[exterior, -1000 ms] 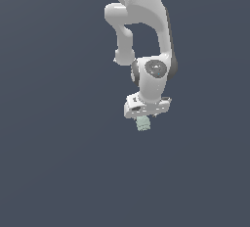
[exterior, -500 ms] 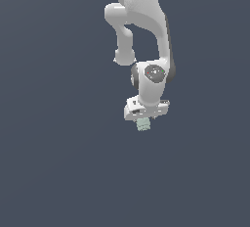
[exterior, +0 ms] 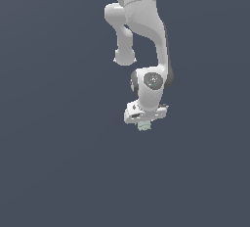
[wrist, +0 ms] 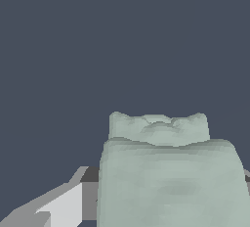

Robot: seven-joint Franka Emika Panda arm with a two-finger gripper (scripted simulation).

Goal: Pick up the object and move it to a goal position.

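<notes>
The object [exterior: 144, 126] is a small pale mint-green lumpy block. It hangs just under the white hand of my arm in the exterior view. My gripper [exterior: 144, 123] is shut on it, with the hand tilted. In the wrist view the object [wrist: 166, 172] fills the near part of the picture, with its ridged, stacked-looking top end on show. One grey and white finger [wrist: 58, 206] shows beside it; the other finger is mostly hidden by the block.
A plain dark grey-blue surface [exterior: 58, 162] fills the background in both views. The white arm [exterior: 141, 30] comes down from the exterior view's top. No other objects show.
The arm has shifted slightly towards the exterior view's left and down, with the object now held in the gripper.
</notes>
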